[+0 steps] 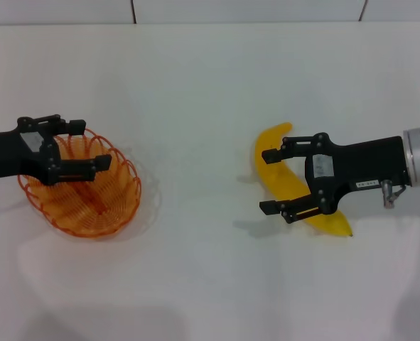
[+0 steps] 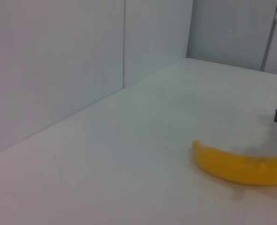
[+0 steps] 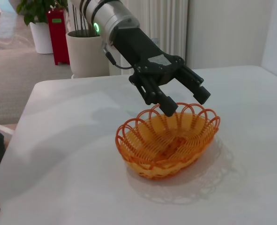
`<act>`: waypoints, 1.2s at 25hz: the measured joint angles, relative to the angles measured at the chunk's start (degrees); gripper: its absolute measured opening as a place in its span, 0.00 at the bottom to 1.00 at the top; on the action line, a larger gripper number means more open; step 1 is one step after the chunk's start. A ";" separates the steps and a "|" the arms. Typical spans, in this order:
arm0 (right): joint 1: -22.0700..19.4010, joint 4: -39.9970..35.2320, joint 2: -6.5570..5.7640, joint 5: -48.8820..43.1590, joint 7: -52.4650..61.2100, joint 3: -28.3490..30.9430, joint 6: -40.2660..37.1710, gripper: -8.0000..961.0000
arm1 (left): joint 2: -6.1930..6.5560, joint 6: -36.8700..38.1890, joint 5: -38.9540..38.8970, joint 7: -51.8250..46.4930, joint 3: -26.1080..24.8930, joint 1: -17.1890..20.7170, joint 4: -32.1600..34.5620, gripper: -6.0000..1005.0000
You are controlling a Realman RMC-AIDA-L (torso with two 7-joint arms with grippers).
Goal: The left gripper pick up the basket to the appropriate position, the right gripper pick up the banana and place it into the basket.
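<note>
The orange wire basket stands on the white table at the left; it also shows in the right wrist view and looks empty. My left gripper is open and hovers over the basket's rim, one finger on each side of it, as the right wrist view also shows. The yellow banana lies on the table at the right and shows in the left wrist view. My right gripper is open just above the banana's middle, with its fingers straddling it.
The white table ends at a wall at the back. In the right wrist view, a potted plant and a red object stand on the floor beyond the table's far edge.
</note>
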 joint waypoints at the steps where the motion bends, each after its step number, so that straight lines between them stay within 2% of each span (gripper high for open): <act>1: 0.00 0.01 0.00 0.00 0.00 0.01 0.00 0.92 | 0.00 0.00 -0.23 0.79 0.02 0.21 0.00 0.87; 11: -0.07 0.05 0.00 0.00 0.00 0.09 0.78 0.92 | -0.06 -0.39 -3.08 3.68 -0.38 1.91 -0.32 0.86; 15: -0.14 0.52 0.00 0.00 0.00 0.09 0.88 0.92 | 0.47 -2.19 -5.98 -1.61 -2.14 2.86 2.17 0.85; 17: -0.07 0.64 -0.01 0.00 0.22 0.09 0.88 0.92 | 1.60 -3.14 -5.20 -9.09 -4.15 2.67 6.05 0.85; 19: -0.02 0.59 -0.08 0.00 0.81 0.09 0.89 0.92 | 3.41 -3.91 -3.06 -16.90 -4.58 1.76 8.54 0.84; 22: 0.05 0.35 -0.12 0.00 1.26 0.01 1.11 0.92 | 6.87 -4.29 3.43 -26.86 -3.89 -1.69 8.98 0.84; 24: 0.24 0.32 -0.05 -0.03 1.29 -0.02 1.23 0.92 | 8.11 -4.10 8.63 -30.27 -3.84 -4.48 7.68 0.84; 26: 0.43 0.49 -0.05 -0.15 1.41 0.04 1.25 0.92 | 8.30 -3.94 12.93 -31.48 -3.84 -6.53 6.32 0.83; 30: 0.54 0.62 -0.09 -0.26 1.98 0.11 1.31 0.92 | 7.16 -4.04 19.54 -32.02 -3.84 -9.49 4.80 0.83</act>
